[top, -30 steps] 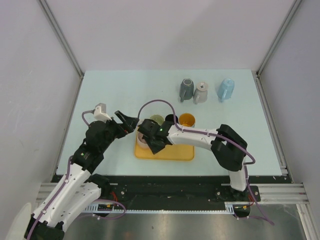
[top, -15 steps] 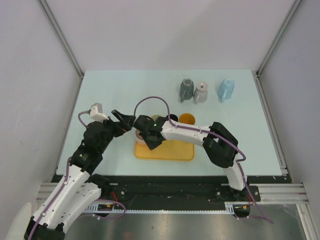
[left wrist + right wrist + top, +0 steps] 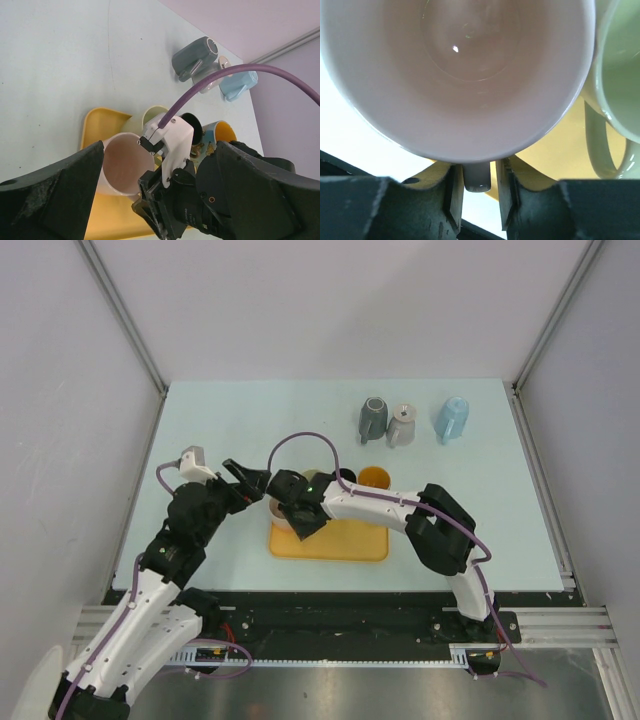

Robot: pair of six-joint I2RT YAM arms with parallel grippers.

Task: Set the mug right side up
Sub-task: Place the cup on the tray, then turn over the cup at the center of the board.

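Note:
The pink mug [image 3: 279, 511] stands mouth-up at the left end of the yellow tray [image 3: 350, 546]. In the right wrist view its pale inside [image 3: 465, 60] fills the frame and its handle [image 3: 478, 179] points down between my right gripper's fingers. My right gripper [image 3: 479, 200] is open a little around the handle, with a narrow gap on one side. In the top view that gripper [image 3: 293, 516] sits at the mug's right side. My left gripper [image 3: 256, 483] hovers just left of the mug, jaws wide open and empty. The left wrist view shows the mug [image 3: 125, 162] below, beside the right wrist.
On the tray's far edge stand a green mug [image 3: 312, 480], a black mug [image 3: 342, 478] and an orange mug [image 3: 374, 480]. A dark grey mug [image 3: 372, 418], a light grey mug [image 3: 401, 425] and a blue mug [image 3: 452, 418] stand upside down at the table's back right.
The right arm swung its gripper and the pink mug a little left and away, then held still. The left gripper shifted slightly left. The right jaws have loosened on the handle.

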